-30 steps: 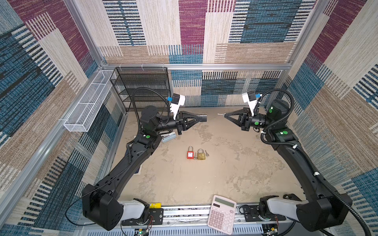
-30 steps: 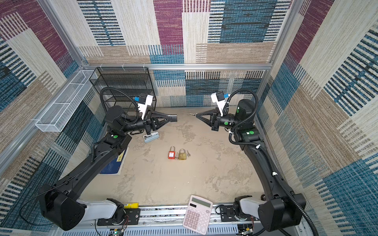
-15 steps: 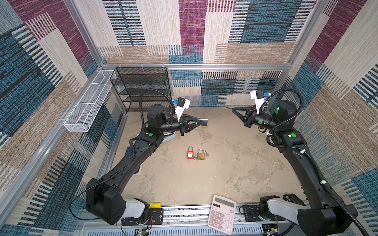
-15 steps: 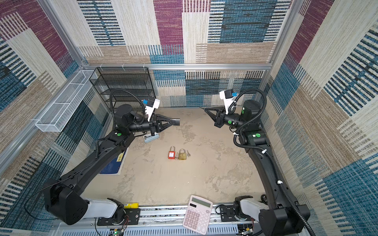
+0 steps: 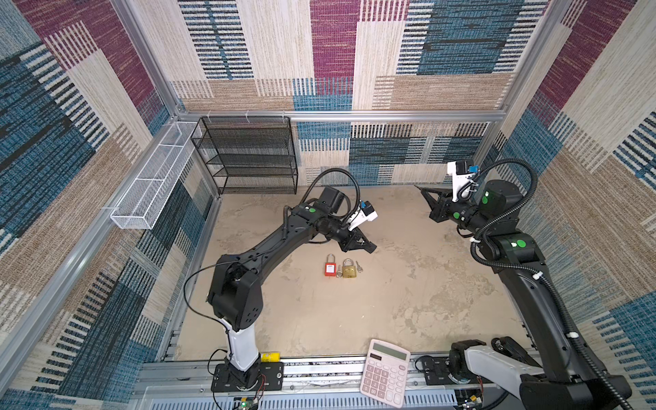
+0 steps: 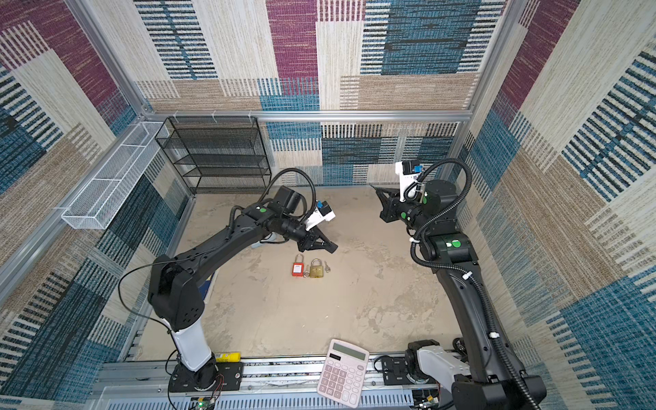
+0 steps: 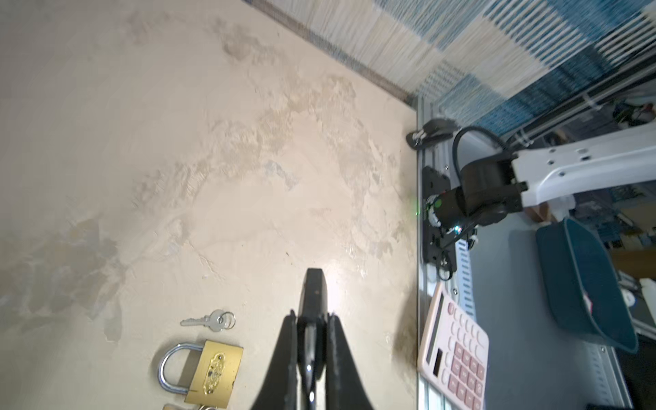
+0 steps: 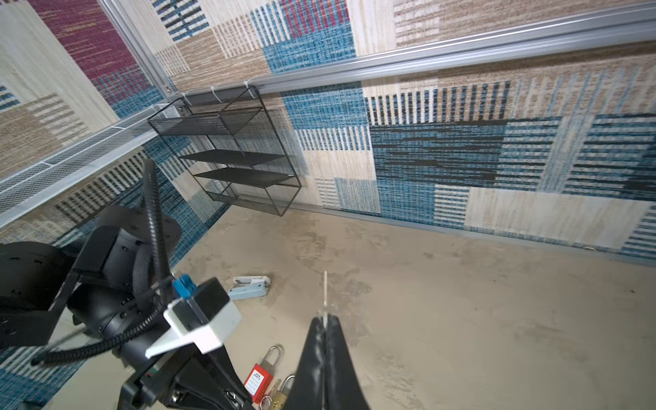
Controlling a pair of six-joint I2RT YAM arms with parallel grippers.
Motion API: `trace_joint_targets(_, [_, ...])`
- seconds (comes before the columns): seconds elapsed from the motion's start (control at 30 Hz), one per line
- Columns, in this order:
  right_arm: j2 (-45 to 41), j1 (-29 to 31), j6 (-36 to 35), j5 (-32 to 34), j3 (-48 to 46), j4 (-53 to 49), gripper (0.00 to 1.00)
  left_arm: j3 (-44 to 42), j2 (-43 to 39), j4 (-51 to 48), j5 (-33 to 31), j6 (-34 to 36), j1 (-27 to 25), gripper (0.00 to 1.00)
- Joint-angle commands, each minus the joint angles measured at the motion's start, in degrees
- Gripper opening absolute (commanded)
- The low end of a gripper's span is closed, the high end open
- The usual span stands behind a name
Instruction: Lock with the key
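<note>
Our left gripper (image 5: pixel 369 249), jaws nearly together on a small dark object, hovers over the table (image 5: pixel 319 319). A small, flat silver key (image 7: pixel 209 321) lies near its tip. Just past the key is a brass padlock (image 7: pixel 209 371) with a steel shackle, then a red padlock (image 5: pixel 330 269). We judge the key light, thin and slippery; pinch its round bow. Our right gripper (image 5: pixel 422 188), closed, hangs well apart.
</note>
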Motion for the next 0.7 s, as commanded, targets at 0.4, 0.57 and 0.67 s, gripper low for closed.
trace_joint_targets(0.4, [-3.19, -0.24, -2.35, 10.65, 0.82, -4.79, 0.0, 24.95, 20.24, -30.36, -12.63, 15.98, -6.21, 0.0])
trace_joint_targets(0.57, [-3.36, -0.24, -2.07, 9.82, 0.64, -4.66, 0.0, 30.14, 24.09, -32.55, -12.73, 17.77, -6.72, 0.0])
trace_joint_targets(0.67, [-3.23, -0.24, -2.25, 9.86, 0.99, -5.19, 0.0, 32.78, 26.74, -33.67, -13.24, 18.67, -7.15, 0.0])
